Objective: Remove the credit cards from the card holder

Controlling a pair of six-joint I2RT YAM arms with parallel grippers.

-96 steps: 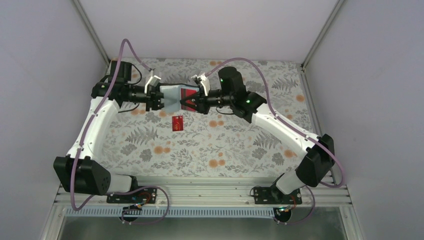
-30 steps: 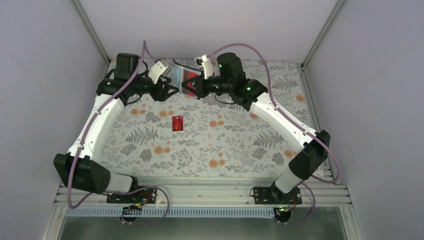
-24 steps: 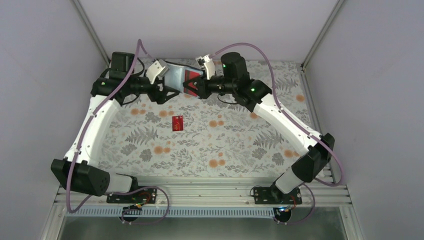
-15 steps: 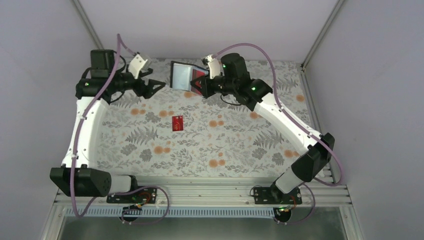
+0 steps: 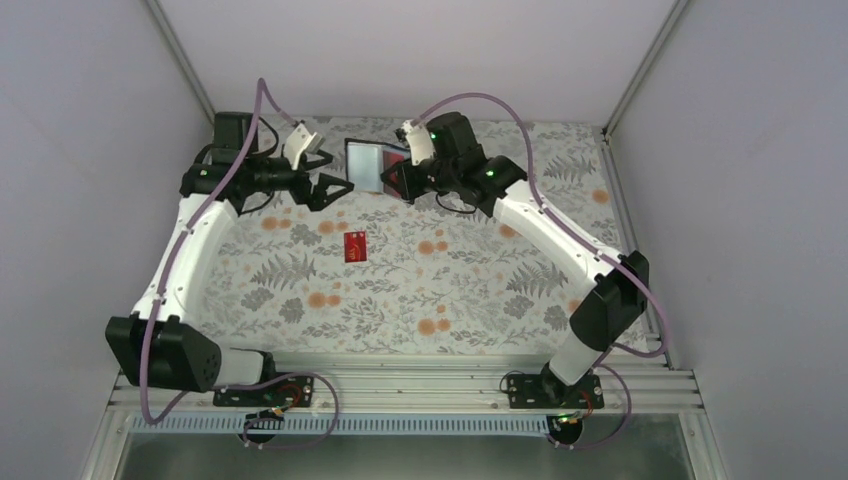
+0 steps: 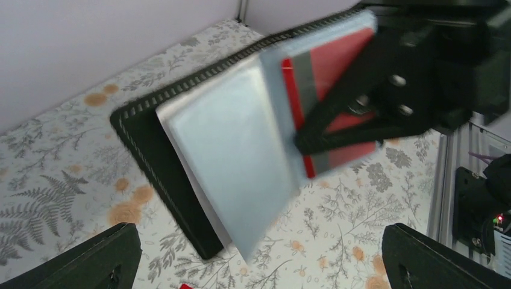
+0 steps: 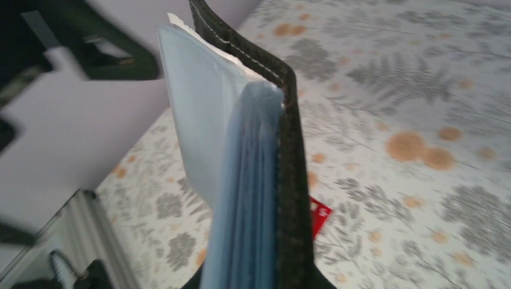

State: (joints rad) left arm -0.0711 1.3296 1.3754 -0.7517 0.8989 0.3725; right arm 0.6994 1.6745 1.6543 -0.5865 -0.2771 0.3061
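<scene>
Left gripper (image 5: 330, 185) first. In the top view its fingers are spread wide and hold nothing. It sits just beside the card holder (image 5: 365, 163), at 9 o'clock from it, and does not touch it. The card holder hangs in the air at the 12 o'clock end of the table (image 5: 480, 290). It is open like a book with its pale blue side up. My right gripper (image 5: 397, 180) pinches it tight from the 3 o'clock side. One loose credit card (image 5: 355, 246) lies flat on the table at 6 o'clock from the holder, well apart.

In my left wrist view, my two black fingertips are far apart at the bottom corners. The holder fills the middle and is tilted. A tucked credit card (image 6: 325, 57) shows red at 2 o'clock under a see-through pocket. The right gripper's fingers (image 6: 361, 102) clamp across it.

In my right wrist view I see the holder from its edge. The black spine runs up the middle and thin blue pages bunch at its 9 o'clock side. The holder hides my own fingertips here.

I think the cards are light, thin, stiff and slippery. The holder looks soft and floppy, so it may bend when I pull. I would pinch the tucked card by its flat faces at a bare edge and slide it straight out. I cannot tell which side the pocket opens. The right fingers sit on that card, so it may stick.
</scene>
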